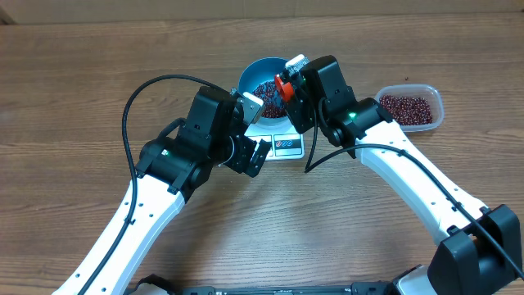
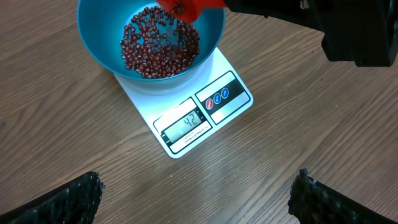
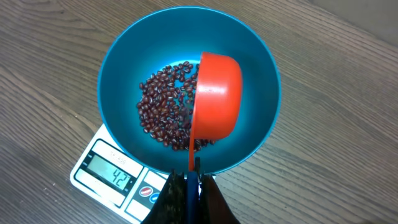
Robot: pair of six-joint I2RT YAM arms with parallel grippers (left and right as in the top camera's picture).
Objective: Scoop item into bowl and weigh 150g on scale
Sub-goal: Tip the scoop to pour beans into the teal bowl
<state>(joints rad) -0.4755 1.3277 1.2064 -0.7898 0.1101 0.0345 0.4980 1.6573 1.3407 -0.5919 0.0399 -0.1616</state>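
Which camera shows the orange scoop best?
The right wrist view: the scoop fills the middle, tipped over the bowl. The left wrist view catches only its edge; overhead it is a small red spot.

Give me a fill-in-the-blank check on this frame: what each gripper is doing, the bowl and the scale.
1. The right gripper is shut on the orange-red ____, tipped over the bowl.
2. The bowl holds small dark ____.
3. The scale under the bowl reads ____.
4. The left gripper is ____ and holds nothing.

Missing words: scoop; beans; 42; open.
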